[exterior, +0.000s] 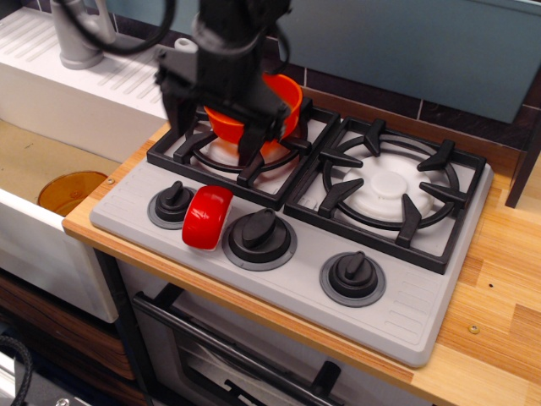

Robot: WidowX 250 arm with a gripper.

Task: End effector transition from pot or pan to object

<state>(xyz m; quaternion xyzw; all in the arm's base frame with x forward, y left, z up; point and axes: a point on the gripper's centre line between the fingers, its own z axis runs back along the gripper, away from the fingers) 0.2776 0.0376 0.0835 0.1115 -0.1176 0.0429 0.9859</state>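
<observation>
The orange-red toy pot [283, 101] sits on the back-left burner grate [245, 148], partly hidden behind my gripper; its grey handle is hidden. My black gripper [213, 134] hangs above the front-left part of that grate, in front of the pot, fingers [251, 139] pointing down and spread apart with nothing between them. The glossy red cylinder [208, 217] lies on its side on the grey stove panel between two knobs, below and a little in front of the gripper.
Three black knobs [260, 234] line the stove front. The right burner grate [389, 186] is bare. A white sink unit with a grey tap [78, 34] stands at the left, an orange disc [71, 191] in the basin. The wooden counter edge [211, 292] runs along the front.
</observation>
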